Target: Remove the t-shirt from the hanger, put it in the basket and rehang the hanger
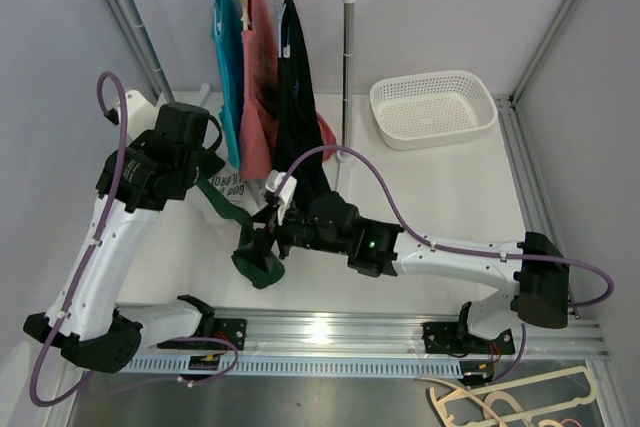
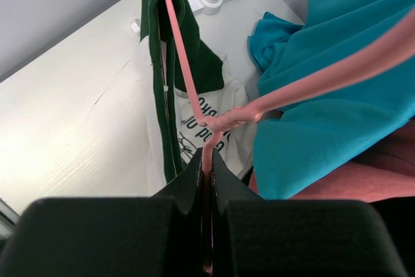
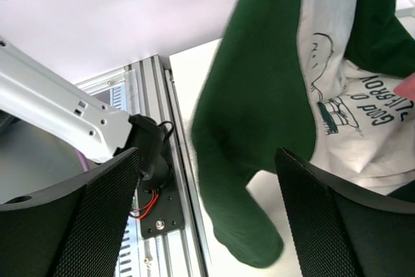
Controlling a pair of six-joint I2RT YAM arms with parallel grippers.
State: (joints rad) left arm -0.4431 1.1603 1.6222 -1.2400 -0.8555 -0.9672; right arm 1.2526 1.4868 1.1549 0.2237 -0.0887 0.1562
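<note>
**T-shirt held on its hanger by the left arm, right gripper spread wide around a sleeve**

At the near edge, a few spare hangers (image 1: 500, 405) lie below the metal rail (image 1: 350, 332) that carries both arm bases.

Just beyond the rail, the right gripper (image 3: 206, 154) reaches in from the right, high over the white table (image 1: 450, 197). Its fingers (image 3: 97, 218) stand wide apart. The dark green sleeve (image 3: 246, 173) hangs down in the gap between them and is not clamped by either one. From above, that sleeve droops in the air just below the gripper.

The t-shirt (image 1: 228, 202) itself is green with a white front panel bearing a printed drawing and lettering. It hangs in the air between the two arms, in front of the rack, and is on the pink hanger (image 2: 188, 82). One shoulder is draped over the hanger's arm in the left wrist view.

The left gripper (image 2: 206, 157) is pressed together on the hanger's stem, pinching it just below where the two arms of the hanger meet.

Farther back stands the clothes rack (image 1: 348, 37). A teal garment (image 1: 228, 57), a pink garment (image 1: 258, 77) and a black garment (image 1: 295, 97) hang side by side from its bar. To the right of the rack, well apart from both arms, a white mesh basket (image 1: 432, 77) sits on the table.
</note>
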